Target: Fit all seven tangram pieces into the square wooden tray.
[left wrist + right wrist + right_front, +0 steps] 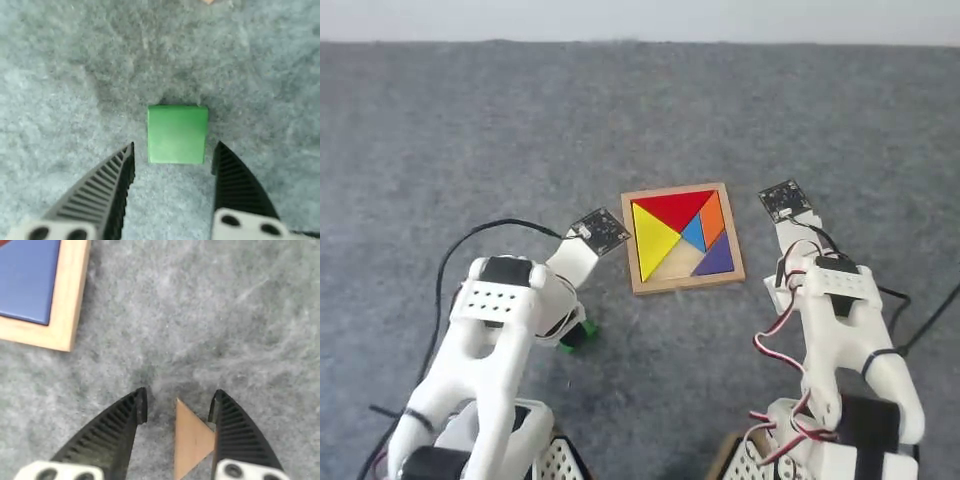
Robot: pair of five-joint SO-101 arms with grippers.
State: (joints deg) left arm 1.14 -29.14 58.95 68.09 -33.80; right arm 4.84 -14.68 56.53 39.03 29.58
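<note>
The square wooden tray [636,270] lies mid-table holding a red [672,209], a yellow [651,241], a blue [694,234], an orange [712,218] and a purple piece [716,258]; bare wood shows at its near middle. A green square [177,134] lies flat on the carpet, and my left gripper [175,146] hangs open just above it, one finger on each side. In the high view the green square [572,337] peeks out beneath that arm. My right gripper [180,391] is open over a tan triangle [192,440], which lies close against one finger [227,425].
Grey carpet covers the whole table. The tray's corner [64,315] with the purple piece [27,280] sits a short way to the left of the right gripper. Both arm bases stand at the near edge, with cables trailing beside them.
</note>
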